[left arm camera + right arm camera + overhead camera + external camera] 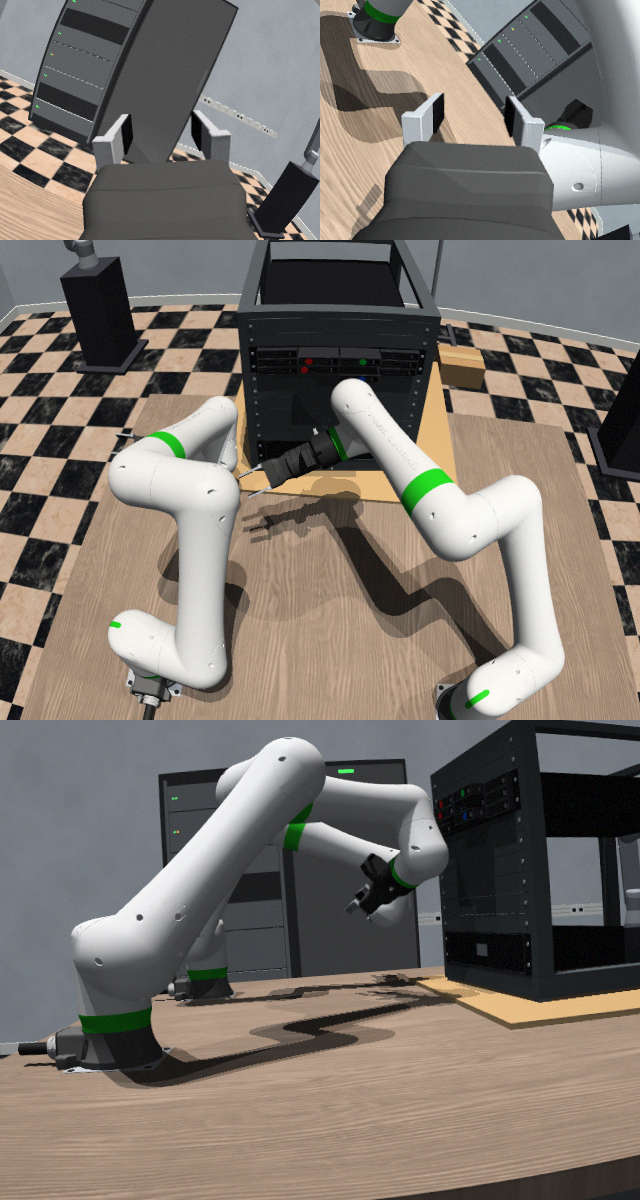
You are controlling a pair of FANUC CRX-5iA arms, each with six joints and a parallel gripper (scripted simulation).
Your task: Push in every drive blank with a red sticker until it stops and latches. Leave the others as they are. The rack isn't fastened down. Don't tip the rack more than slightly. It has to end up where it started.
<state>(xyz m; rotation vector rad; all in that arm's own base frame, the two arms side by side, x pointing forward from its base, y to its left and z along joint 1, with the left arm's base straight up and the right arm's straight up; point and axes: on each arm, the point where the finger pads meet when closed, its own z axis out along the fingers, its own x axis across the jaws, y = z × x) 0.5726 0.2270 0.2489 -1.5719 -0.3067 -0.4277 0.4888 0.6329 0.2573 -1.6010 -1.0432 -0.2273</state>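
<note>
From above, the rack (336, 311) (532, 875) stands on a tan board (436, 420) (509, 1018) at the tabletop's (310, 653) (361, 1133) (25, 215) (462, 82) far side, a carton (461, 371) beyond its right side. The upper red-stickered blank (308, 361) (440, 803) and lower red-stickered blank (303, 370) (440, 816) sit in its upper front. The right arm's forearm (387, 431) crosses before the rack; its pincer (245, 486) (356, 907) (475, 102) points toward the left arm (204, 550) (620, 100). The left pincer (114, 444) (161, 124) faces outward. In the exterior view, a gap separates the right pincer from the rack front. The left wrist view shows its fingers spread fully, gripping nothing, a tall cabinet (351, 875) (165, 75) (575, 80) beyond. In the right wrist view that pincer is equally wide and unloaded, the left arm crowding one side.
</note>
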